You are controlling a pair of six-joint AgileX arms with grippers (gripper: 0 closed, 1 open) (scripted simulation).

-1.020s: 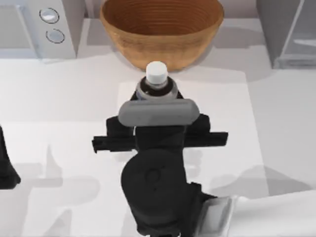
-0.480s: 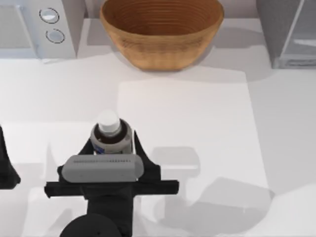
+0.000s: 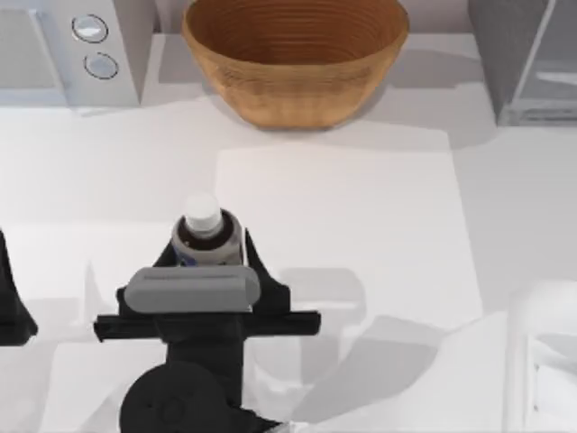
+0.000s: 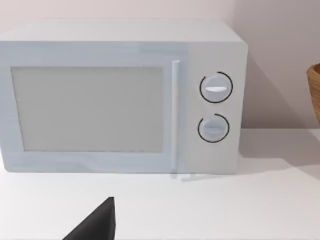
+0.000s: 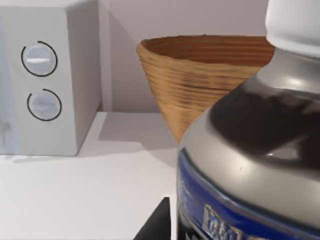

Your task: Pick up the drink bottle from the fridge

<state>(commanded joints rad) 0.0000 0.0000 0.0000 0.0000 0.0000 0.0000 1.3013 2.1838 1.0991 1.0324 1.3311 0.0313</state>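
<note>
Right gripper [image 3: 209, 257] has its jaws clamped on the drink bottle [image 3: 205, 233], now carried over to the desk's [image 3: 361, 207] left-front, well away from the fridge [image 3: 523, 54]. Barely shifted in the last half second, so probably done. Left arm parked at the left edge.

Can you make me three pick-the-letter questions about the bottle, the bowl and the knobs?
1. Where is the bottle?
A. inside the bowl
B. between the right gripper's fingers
C. on top of the microwave

2. How many round knobs are on the microwave?
A. two
B. three
C. five

3. How does the bottle stand?
A. on its side
B. upside down
C. upright, cap up

Answers:
1 B: the right gripper has a finger on each side of it.
2 A: two knobs, one above the other.
3 C: its white cap faces the top camera, well in front of the bowl.
</note>
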